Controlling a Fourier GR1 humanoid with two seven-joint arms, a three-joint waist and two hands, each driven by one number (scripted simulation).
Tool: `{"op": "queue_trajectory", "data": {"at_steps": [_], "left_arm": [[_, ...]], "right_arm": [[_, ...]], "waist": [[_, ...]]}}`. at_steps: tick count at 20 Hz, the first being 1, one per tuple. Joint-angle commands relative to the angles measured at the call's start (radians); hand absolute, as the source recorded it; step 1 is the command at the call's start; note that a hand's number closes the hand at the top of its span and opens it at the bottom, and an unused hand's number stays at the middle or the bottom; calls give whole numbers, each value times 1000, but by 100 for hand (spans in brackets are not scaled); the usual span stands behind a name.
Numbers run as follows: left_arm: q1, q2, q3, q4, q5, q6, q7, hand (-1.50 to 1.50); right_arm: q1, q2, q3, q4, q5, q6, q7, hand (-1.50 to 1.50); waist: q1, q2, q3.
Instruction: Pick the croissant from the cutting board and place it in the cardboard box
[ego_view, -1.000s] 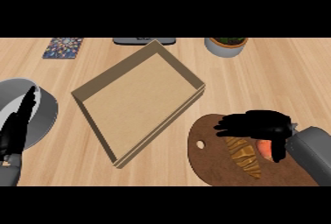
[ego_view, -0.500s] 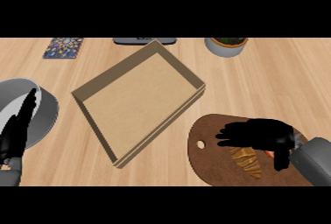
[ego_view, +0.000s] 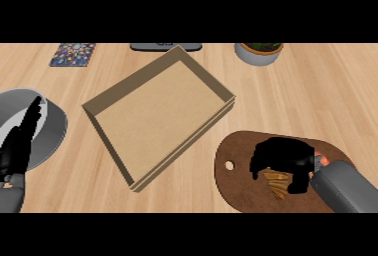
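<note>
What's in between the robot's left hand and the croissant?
The cardboard box sits between the left hand and the croissant, with bare wooden counter on either side of it. The head view shows this.

Legible text, labels, numbers: none. Patterned card (ego_view: 72, 54) at the surface's far edge carries a design only, unreadable.

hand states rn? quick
Left hand: open, fingers straight, resting at the view's left edge.
Right hand: still closing around the croissant, which lies on the board.
</note>
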Motion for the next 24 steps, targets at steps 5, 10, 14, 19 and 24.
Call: {"op": "queue_trajectory", "data": {"at_steps": [5,10,14,19,24], "left_arm": [[30,-20,18,21,-9,-3,-53,0],[43,-1,35,-6,0,1,2,0],[33,8,27,-20,-12,-5,18,0],[-1,3,30,-11,-19,-5,16,0],[18,-14,35,27,-24,0,-23,0]], "right_arm": [[48,132,-110,54,28,-161,118,150],[98,185,-346,96,-29,-154,570,150],[93,269,-378,-47,38,-251,817,150],[123,296,-360,-272,147,-291,1003,150],[91,293,-317,-533,193,-288,1011,150]], "waist": [[-6,4,4],[-58,-10,3],[-38,-11,3],[-24,-3,4],[-20,-3,3]]}}
